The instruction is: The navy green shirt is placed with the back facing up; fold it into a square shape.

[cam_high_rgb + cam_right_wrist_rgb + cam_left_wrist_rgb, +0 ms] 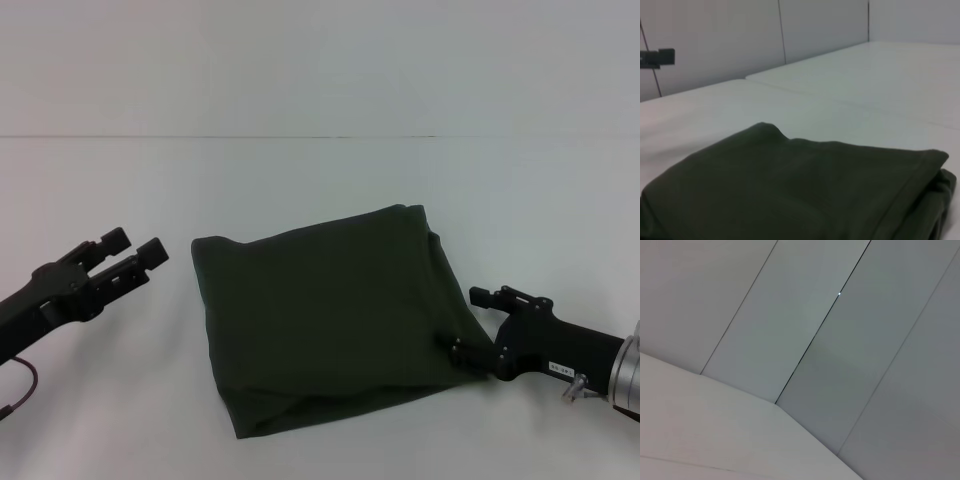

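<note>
The navy green shirt (325, 315) lies folded into a rough square in the middle of the white table (320, 180), with stacked layers showing along its front and right edges. From the right wrist view the shirt (790, 195) fills the foreground, its folded layers piled at one side. My right gripper (468, 322) sits low at the shirt's front right corner, its fingers spread open beside the cloth and holding nothing. My left gripper (137, 246) hovers off the shirt's left edge, open and empty, a short gap away from the fabric.
Bare white table surrounds the shirt on every side. A seam in the tabletop (220, 137) runs across behind it. The left wrist view shows only grey wall panels (840, 340) and a table edge. A tip of the left gripper (660, 56) shows far off in the right wrist view.
</note>
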You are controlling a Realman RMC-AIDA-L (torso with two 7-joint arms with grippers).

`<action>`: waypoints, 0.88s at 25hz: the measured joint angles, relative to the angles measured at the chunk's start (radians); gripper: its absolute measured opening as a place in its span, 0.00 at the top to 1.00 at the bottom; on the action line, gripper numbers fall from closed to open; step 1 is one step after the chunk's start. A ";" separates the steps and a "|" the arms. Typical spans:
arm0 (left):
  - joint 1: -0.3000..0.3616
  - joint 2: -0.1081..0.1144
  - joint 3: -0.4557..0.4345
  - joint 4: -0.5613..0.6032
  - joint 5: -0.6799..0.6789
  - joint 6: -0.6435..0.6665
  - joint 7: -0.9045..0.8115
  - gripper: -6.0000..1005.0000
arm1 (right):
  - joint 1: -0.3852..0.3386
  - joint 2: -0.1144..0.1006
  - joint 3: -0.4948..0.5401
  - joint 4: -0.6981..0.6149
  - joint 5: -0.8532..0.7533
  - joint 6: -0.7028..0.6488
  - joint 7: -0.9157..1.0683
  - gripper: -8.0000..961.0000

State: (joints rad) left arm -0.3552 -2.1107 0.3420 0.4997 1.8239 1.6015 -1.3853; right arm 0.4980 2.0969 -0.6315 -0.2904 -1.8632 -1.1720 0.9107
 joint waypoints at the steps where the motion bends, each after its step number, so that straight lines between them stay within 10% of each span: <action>1: 0.000 0.000 0.000 0.000 0.000 -0.001 0.000 0.10 | -0.002 0.000 0.000 0.004 0.000 0.007 -0.003 0.13; 14: -0.003 0.002 0.006 -0.012 0.005 -0.017 -0.063 0.10 | -0.037 -0.004 0.011 0.009 0.065 -0.068 -0.028 0.13; 22: -0.063 0.079 0.169 -0.031 0.117 -0.177 -0.575 0.10 | -0.103 -0.007 0.010 -0.028 0.167 -0.243 -0.118 0.13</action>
State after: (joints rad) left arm -0.4182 -2.0314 0.5113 0.4683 1.9408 1.4246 -1.9607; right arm 0.3945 2.0903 -0.6212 -0.3179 -1.6963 -1.4146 0.7929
